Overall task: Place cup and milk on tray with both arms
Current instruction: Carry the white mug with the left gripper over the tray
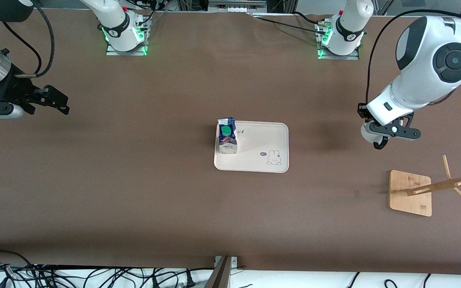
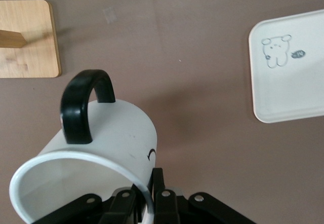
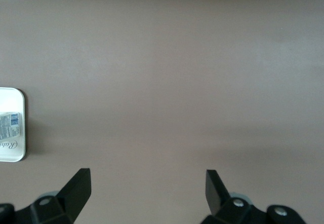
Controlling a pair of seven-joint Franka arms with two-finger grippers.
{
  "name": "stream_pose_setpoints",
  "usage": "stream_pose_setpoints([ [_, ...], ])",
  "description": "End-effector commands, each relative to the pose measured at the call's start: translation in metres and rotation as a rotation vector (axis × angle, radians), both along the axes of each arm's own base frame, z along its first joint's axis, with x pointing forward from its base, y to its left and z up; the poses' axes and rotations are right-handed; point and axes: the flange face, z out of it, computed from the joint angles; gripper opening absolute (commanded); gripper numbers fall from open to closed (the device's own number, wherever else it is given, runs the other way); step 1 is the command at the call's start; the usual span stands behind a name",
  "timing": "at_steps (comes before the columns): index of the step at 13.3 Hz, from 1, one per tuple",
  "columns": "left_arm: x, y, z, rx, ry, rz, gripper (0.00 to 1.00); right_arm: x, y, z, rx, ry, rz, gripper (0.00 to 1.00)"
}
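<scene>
1. Front view: the milk is already standing upright on the tray, tucked into the corner toward the right arm's end of the table and farther from the front camera. The bunny drawing is at the tray's nearer edge. The left tool is up in the air over bare table toward the left arm's end, well apart from the tray, with the cup mostly hidden under the wrist. A wooden stand sits nearer the camera than that tool. The right tool hangs over the right arm's end of the table and just waits there.

2. Left wrist view: the left tool is clamped tight on the cup's white rim, black handle sticking out, a bit of the smiley showing. Tray and stand base both lie on the table, each well off from the cup.

3. Right wrist view: the right tool has its fingers spread wide, holding nothing, only brown table under it. The tray's edge peeks in, well apart.
</scene>
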Motion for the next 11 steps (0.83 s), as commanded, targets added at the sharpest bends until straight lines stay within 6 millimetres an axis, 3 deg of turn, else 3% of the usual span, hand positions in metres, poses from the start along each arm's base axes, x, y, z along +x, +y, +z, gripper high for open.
stream_pose_setpoints([
  [1,0.005,-0.036,0.008,0.068,0.041,0.009,0.00,0.002,0.001,0.004,-0.009,-0.018,0.008,1.00],
  [5,0.022,-0.085,-0.004,0.083,0.082,-0.016,0.00,0.003,0.001,0.004,-0.008,-0.019,0.008,1.00],
  [8,0.020,-0.136,-0.046,0.061,0.139,-0.058,0.00,0.003,0.001,0.004,-0.008,-0.019,0.008,1.00],
  [11,0.029,-0.164,-0.067,-0.042,0.097,-0.050,0.00,0.003,-0.004,0.004,-0.005,-0.020,0.000,1.00],
])
